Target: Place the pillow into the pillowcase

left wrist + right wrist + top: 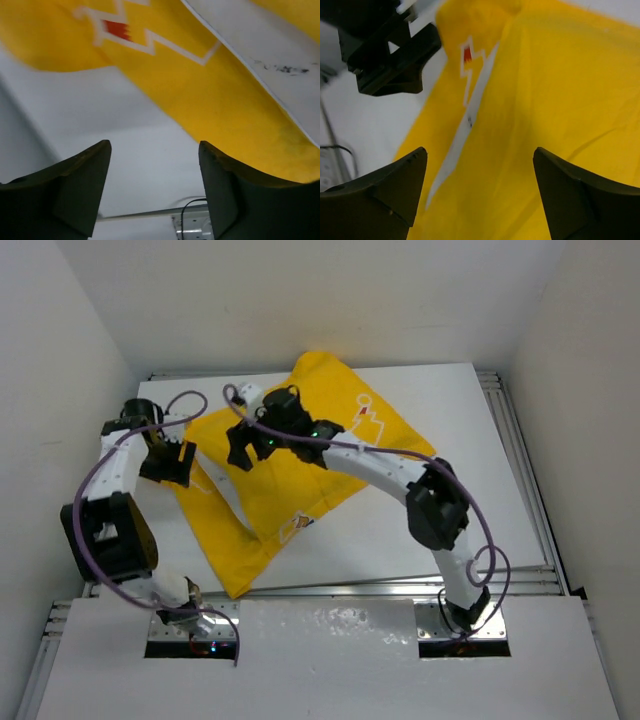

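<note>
The yellow pillowcase (300, 460) lies spread on the white table (412, 549), bulging a little, with a white zigzag print and a red patch (117, 29). The pillow does not show as a whole. A narrow white strip (462, 132) with dark marks shows between yellow folds, also in the left wrist view (270, 45); I cannot tell whether it is the pillow. My left gripper (180, 465) is open and empty at the pillowcase's left edge, over bare table (155, 145). My right gripper (243, 450) is open and empty well above the yellow fabric (480, 150).
The left gripper (390, 55) shows dark at the upper left of the right wrist view. Aluminium rails (520, 480) frame the table. White walls close in on three sides. Cables loop round both arms.
</note>
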`<state>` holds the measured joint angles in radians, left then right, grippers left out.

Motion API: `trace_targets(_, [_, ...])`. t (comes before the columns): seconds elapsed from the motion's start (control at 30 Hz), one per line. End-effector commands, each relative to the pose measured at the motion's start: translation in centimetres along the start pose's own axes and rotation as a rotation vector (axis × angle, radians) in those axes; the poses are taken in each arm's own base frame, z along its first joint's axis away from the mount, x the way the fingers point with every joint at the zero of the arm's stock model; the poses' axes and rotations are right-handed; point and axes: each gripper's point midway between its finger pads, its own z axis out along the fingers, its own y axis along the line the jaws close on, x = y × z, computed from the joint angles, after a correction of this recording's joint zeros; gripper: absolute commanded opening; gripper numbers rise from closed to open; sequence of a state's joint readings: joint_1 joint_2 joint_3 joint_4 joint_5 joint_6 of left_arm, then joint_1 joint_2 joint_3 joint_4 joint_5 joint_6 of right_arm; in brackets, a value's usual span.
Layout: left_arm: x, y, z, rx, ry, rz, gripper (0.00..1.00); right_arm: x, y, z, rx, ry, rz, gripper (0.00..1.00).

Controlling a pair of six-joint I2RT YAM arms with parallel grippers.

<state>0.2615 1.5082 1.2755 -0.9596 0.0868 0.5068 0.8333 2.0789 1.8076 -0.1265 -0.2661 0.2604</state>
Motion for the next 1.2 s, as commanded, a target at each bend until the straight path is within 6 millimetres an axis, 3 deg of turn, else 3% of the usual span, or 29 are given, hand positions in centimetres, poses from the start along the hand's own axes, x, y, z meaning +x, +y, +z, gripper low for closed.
trace_targets(0.0, [1.2,-3.1,5.4,0.135,0.062,-0.122,0.7,4.4,0.2,2.0,0.144,0.122,-0.176,0.86])
trace_targets(0.1, [0.4,-3.4,7.7,0.143,0.027,-0.194,0.75,6.9,-0.2,3.2,0.223,0.133,-0.289,0.99])
trace_targets(0.27, [-0.3,-3.8,10.4,0.156,0.021,-0.232,0.79,11.1,-1.9,5.7,0.311,0.203,-0.28,0.99])
trace_targets(0.3, [-0.2,-4.0,10.8,0.161,0.023,-0.246,0.8,13.1,-2.6,6.5,0.321,0.239,-0.279,0.99])
trace_targets(0.47, [0.4,-5.3,12.7,0.181,0.017,-0.332,0.8,18.2,-4.6,7.2,0.39,0.317,-0.258,0.99])
trace_targets(0.6, [1.6,-6.3,14.6,0.128,0.079,-0.333,0.75,20.4,-5.0,7.5,0.407,0.343,-0.215,0.78])
trace_targets(0.67, [2.2,-6.7,15.6,0.105,0.103,-0.331,0.66,21.3,-5.1,7.4,0.409,0.357,-0.201,0.53])
trace_targets(0.7, [2.7,-6.9,16.4,0.11,0.132,-0.338,0.47,21.5,-5.0,7.3,0.406,0.357,-0.194,0.43])
trace_targets(0.73, [2.7,-7.1,16.4,0.105,0.147,-0.337,0.36,21.6,-5.0,7.2,0.407,0.358,-0.189,0.33])
trace_targets(0.77, [2.3,-7.2,16.5,0.109,0.143,-0.328,0.25,21.7,-5.0,7.1,0.409,0.355,-0.184,0.16])
trace_targets(0.8, [2.2,-7.1,16.5,0.104,0.141,-0.33,0.0,21.6,-5.0,7.0,0.411,0.355,-0.182,0.08])
trace_targets(0.83, [2.1,-7.0,16.5,0.106,0.137,-0.33,0.0,21.5,-5.1,6.9,0.414,0.349,-0.176,0.0])
trace_targets(0.93, [1.9,-6.9,16.1,0.126,0.148,-0.311,0.0,20.0,-6.0,6.4,0.433,0.312,-0.122,0.0])
trace_targets(0.97, [2.2,-6.6,15.5,0.135,0.154,-0.318,0.0,19.7,-7.3,5.9,0.451,0.287,-0.054,0.0])
trace_targets(1.0, [1.6,-6.0,14.3,0.131,0.116,-0.31,0.0,17.5,-7.6,5.2,0.452,0.237,-0.01,0.0])
trace_targets(1.07, [1.6,-4.5,12.6,0.096,0.074,-0.276,0.0,15.8,-10.1,3.9,0.452,0.155,0.169,0.0])
trace_targets(1.1, [1.3,-3.9,10.9,0.064,0.033,-0.248,0.0,13.6,-10.5,2.9,0.441,0.097,0.221,0.0])
trace_targets(1.17, [1.7,-2.9,9.3,0.011,0.017,-0.173,0.0,12.2,-12.6,1.4,0.454,0.011,0.323,0.0])
